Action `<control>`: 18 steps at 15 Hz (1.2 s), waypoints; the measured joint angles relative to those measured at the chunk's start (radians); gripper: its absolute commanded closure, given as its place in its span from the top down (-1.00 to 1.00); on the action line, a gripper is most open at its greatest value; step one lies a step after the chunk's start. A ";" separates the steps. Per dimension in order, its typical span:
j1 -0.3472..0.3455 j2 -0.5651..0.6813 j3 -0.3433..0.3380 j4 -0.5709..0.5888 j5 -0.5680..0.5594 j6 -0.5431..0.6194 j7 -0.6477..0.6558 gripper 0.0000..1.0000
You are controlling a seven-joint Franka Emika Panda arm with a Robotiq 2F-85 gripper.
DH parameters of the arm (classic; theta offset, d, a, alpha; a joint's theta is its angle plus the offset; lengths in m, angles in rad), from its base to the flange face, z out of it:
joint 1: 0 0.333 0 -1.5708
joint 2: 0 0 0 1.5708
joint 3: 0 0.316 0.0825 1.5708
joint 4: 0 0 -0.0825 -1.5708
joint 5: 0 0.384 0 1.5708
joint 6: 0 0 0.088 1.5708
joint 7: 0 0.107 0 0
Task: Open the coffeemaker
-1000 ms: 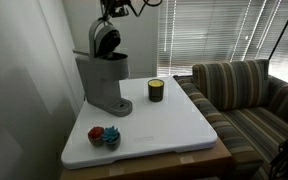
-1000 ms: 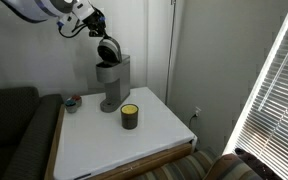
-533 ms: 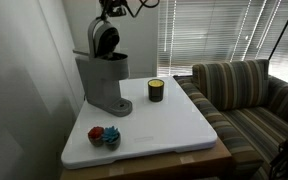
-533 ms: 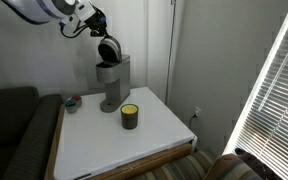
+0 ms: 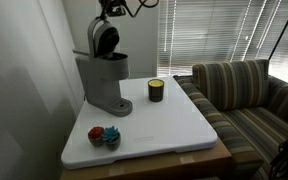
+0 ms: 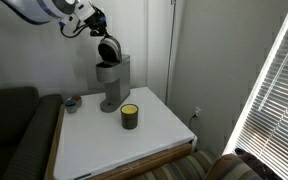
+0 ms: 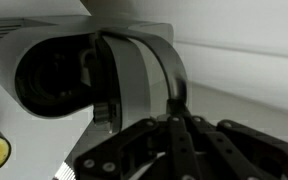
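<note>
Exterior views both showed the white table [image 5: 174,125] carrying the coffeemaker [image 5: 102,80], which stood upright near the wall with its long axis vertical. Its rounded lid [image 5: 105,40] was tipped up and back, dark inside facing out, so you probably had the opening nearly done. Your gripper [image 6: 98,28] sat just above and behind that lid, which put the coffeemaker's body straight below the claw. Wrist view showed the fingers [image 7: 166,140] drawn together at the lid's rim. Whether they pinched it, you couldn't tell. A candle jar [image 5: 156,90] stood near the coffeemaker's base, not touching it.
</note>
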 measured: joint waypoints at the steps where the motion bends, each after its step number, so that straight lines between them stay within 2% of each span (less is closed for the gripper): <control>1: 0.015 -0.004 -0.017 -0.002 -0.013 -0.005 0.002 -1.00; 8: 0.149 -0.094 -0.164 -0.030 -0.136 -0.083 0.048 -1.00; 11: 0.170 -0.142 -0.177 -0.052 -0.146 -0.145 0.036 -1.00; 13: 0.140 -0.182 -0.121 -0.082 -0.094 -0.214 -0.043 -1.00; 16: 0.036 -0.238 0.023 -0.119 0.035 -0.319 -0.209 -1.00; 18: -0.018 -0.268 0.076 -0.127 0.102 -0.385 -0.297 -1.00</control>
